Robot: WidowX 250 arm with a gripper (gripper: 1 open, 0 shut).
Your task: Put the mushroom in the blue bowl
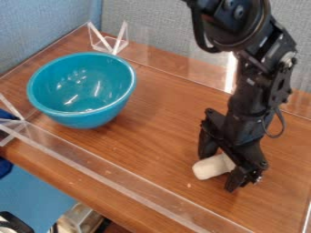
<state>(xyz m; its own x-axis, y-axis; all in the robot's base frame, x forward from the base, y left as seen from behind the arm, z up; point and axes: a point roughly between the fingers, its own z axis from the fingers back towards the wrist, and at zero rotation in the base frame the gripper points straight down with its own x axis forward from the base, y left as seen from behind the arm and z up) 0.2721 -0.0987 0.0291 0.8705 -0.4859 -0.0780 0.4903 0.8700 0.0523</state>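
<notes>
Over the wooden table [145, 155], the black gripper's [223, 170] fingers were spread around the mushroom's cream-white stem [212, 167].

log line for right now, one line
gripper: open, low around mushroom | mushroom: on table, stem showing, not in bowl | bowl: upright, across table | grasp: not visibly closed

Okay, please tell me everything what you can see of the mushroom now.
Of the mushroom, only a cream-white, thick, rounded stem end shows. It looks smooth and matt, like a toy. It lies on its side on the brown wooden table, near the front edge, under the black gripper. The cap is hidden, and I cannot tell whether the fingers touch it.
</notes>
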